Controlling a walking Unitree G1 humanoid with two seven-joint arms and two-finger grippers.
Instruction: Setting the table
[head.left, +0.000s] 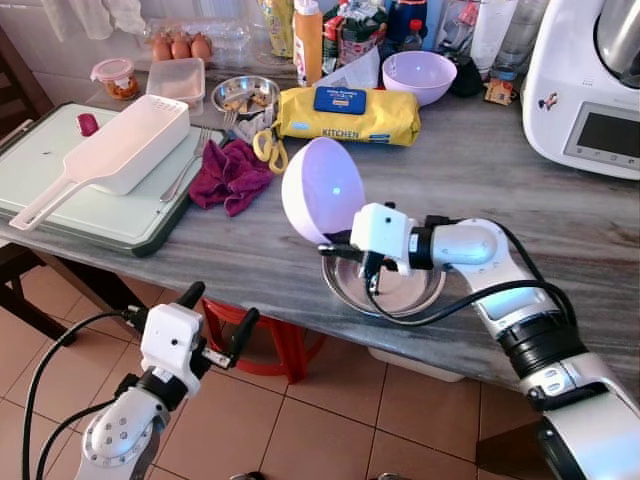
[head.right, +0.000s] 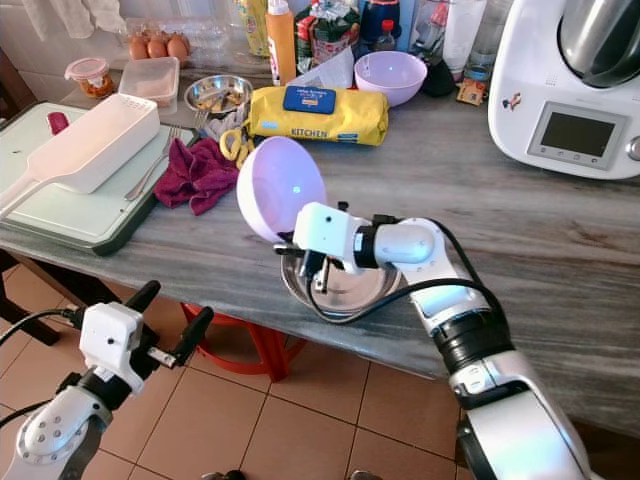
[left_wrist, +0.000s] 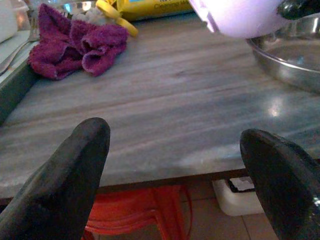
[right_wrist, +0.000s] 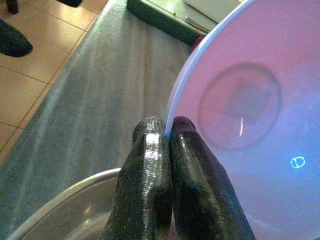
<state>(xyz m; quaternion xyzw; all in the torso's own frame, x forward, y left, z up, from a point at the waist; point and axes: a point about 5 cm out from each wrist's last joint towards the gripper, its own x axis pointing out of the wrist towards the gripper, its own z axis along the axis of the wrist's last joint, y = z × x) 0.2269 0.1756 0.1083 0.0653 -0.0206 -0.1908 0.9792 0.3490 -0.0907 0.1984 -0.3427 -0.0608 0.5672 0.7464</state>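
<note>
My right gripper (head.left: 340, 250) is shut on the rim of a lilac plastic bowl (head.left: 320, 188), holding it tilted on edge above a shallow steel dish (head.left: 400, 292) near the counter's front edge. In the right wrist view both fingers (right_wrist: 159, 165) pinch the lilac bowl (right_wrist: 250, 120) rim, with the steel dish (right_wrist: 65, 210) below. A second lilac bowl (head.left: 420, 75) stands at the back of the counter. My left gripper (head.left: 215, 320) is held open in front of the counter edge, over the tiled floor; its fingers (left_wrist: 60, 185) frame the counter front in the left wrist view.
A magenta cloth (head.left: 230, 175), a yellow wipes pack (head.left: 350, 115), a small steel bowl (head.left: 245, 95) and a white scoop-shaped container (head.left: 115, 155) on a green-edged tray (head.left: 90, 210) sit to the left. A white kitchen machine (head.left: 590, 85) stands at the right. A red stool (head.left: 275, 345) is under the counter.
</note>
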